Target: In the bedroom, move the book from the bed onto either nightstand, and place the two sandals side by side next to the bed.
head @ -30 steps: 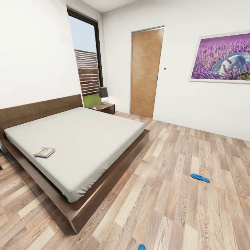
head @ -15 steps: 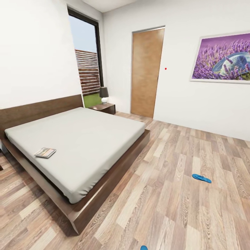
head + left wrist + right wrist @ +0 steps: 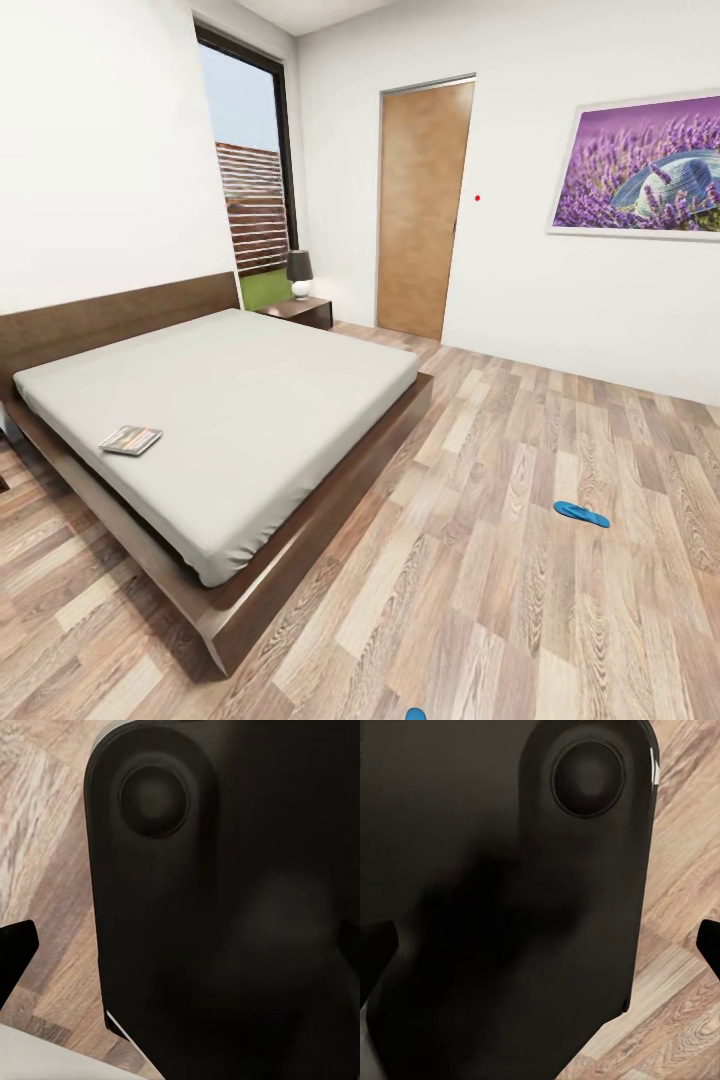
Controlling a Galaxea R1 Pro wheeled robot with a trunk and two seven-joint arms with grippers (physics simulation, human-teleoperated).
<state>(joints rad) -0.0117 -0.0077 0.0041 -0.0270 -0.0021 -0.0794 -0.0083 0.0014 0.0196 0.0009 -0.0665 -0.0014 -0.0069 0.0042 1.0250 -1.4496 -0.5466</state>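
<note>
In the head view the bed, with its grey mattress and dark wooden frame, fills the left half of the bedroom. The book lies flat on the mattress near its left edge. A nightstand stands at the far side of the headboard. One blue sandal rests on the floor to the right of the bed. The tip of the other sandal shows at the bottom edge. My left gripper and right gripper each show dark fingertips far apart, over a black robot part.
A lamp stands on the nightstand, beside a tall window. A tan door and a lavender picture are on the far wall. Wood-plank floor stretches wide to the right of the bed.
The whole head view has shifted by a few pixels since a second ago, so the camera moved slightly. Nothing in the room has moved.
</note>
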